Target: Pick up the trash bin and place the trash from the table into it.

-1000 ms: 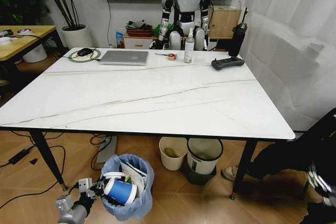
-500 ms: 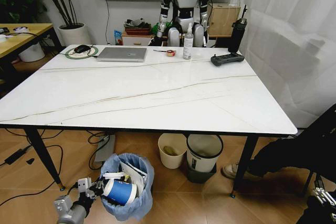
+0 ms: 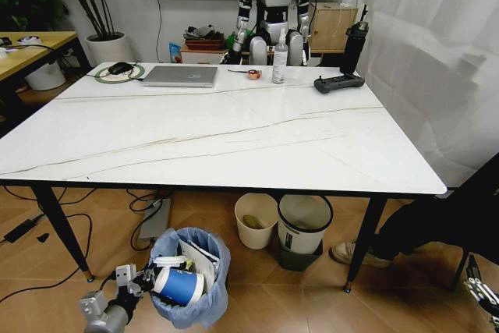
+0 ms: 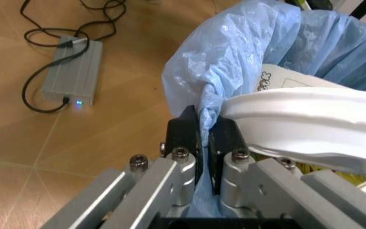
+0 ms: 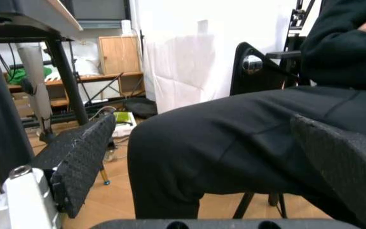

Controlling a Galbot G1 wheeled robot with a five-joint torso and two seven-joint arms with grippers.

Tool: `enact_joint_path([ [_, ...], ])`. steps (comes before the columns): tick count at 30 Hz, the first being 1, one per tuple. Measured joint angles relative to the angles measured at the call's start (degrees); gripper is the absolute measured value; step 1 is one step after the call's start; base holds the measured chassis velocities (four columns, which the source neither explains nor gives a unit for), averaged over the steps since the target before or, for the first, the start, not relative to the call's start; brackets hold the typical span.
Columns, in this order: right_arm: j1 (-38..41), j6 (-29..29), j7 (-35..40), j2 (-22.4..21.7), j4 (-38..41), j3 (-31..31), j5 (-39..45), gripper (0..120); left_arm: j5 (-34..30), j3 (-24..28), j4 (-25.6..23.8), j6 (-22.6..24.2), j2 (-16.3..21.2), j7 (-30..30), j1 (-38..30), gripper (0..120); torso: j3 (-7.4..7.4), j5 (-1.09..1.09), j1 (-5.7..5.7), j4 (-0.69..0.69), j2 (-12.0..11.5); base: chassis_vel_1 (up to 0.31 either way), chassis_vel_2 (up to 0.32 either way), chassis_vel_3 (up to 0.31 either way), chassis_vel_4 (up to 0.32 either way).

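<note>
Left gripper (image 4: 206, 138) low at front-left of table (image 3: 234, 146), jaws clamped on blue bag rim of trash bin (image 3: 189, 274). Bin on floor, holds blue-white paper cup (image 3: 177, 285). Right gripper (image 5: 202, 167) low at right, jaws spread wide, holding nothing.

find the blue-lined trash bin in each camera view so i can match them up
Head view: the trash bin stands on the floor at lower left, in front of the table.
Left wrist view: its blue liner is at upper right, pinched by the left gripper.
Right wrist view: not in it.
Shared landmark: the blue-white paper cup lying in the bin.
</note>
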Motion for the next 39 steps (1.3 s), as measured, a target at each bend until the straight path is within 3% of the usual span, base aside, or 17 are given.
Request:
enact_joint_path([
  [39, 0.0, -0.1, 0.0, 0.0, 0.1, -0.1, 0.1, 100, 0.4, 1.3, 0.2, 1.2, -1.0, -0.5, -1.2, 0, -5.60, 0.00, -3.75, 0.00, -9.3, 0.000, 0.000, 0.000, 0.000],
])
